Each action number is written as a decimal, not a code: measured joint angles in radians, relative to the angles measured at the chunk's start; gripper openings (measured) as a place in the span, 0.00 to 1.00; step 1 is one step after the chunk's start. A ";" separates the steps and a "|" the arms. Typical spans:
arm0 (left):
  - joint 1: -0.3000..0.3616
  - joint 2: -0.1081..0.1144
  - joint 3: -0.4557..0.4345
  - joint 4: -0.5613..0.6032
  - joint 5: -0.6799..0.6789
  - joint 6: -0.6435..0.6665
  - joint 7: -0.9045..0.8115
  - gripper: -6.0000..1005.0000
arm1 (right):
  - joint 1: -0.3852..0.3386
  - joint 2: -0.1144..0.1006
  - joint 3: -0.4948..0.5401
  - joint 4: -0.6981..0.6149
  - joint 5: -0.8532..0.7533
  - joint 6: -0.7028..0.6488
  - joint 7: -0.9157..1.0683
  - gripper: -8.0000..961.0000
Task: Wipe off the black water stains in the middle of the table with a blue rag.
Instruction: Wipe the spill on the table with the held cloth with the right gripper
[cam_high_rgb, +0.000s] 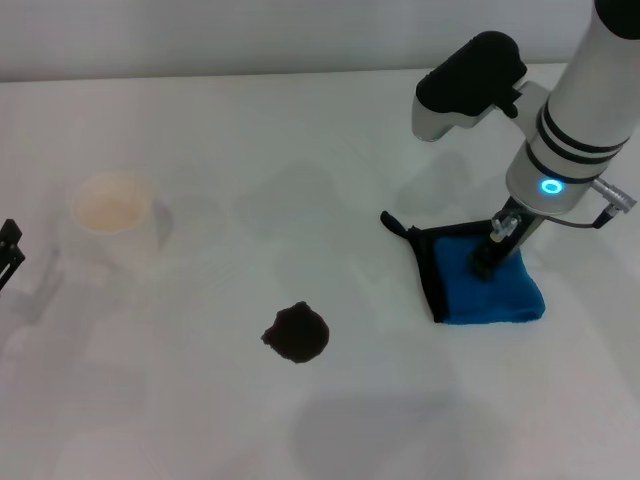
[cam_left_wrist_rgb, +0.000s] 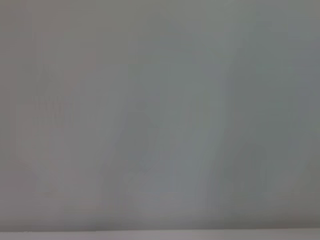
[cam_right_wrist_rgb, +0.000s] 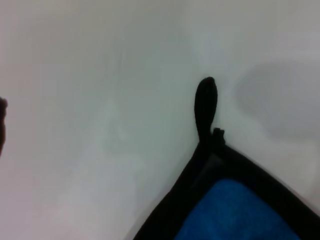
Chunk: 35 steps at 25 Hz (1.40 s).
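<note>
The black water stain (cam_high_rgb: 296, 333) is a small ragged dark blot near the middle of the white table (cam_high_rgb: 300, 140). The blue rag (cam_high_rgb: 500, 290) lies folded to its right, black edging and loop (cam_high_rgb: 392, 222) toward the stain. My right gripper (cam_high_rgb: 489, 256) stands down on top of the rag, near its middle. The right wrist view shows the rag's blue corner (cam_right_wrist_rgb: 235, 215), its black edging and the loop (cam_right_wrist_rgb: 205, 102) on the table. My left gripper (cam_high_rgb: 8, 252) is only a black part at the left edge, away from the stain and rag.
A white paper cup (cam_high_rgb: 112, 212) stands upright at the left of the table, well apart from the stain. The left wrist view shows only a plain grey-white surface (cam_left_wrist_rgb: 160, 120).
</note>
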 joint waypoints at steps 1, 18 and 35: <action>0.000 0.000 0.000 0.001 0.000 0.000 0.000 0.87 | 0.002 0.000 0.000 0.008 -0.002 0.000 -0.001 0.20; -0.004 0.002 0.000 0.001 0.000 -0.006 0.000 0.87 | 0.007 0.002 -0.021 0.009 0.166 -0.047 -0.035 0.04; -0.009 0.001 0.000 0.024 0.000 -0.002 -0.005 0.87 | -0.061 0.006 -0.168 0.021 0.556 -0.138 -0.152 0.04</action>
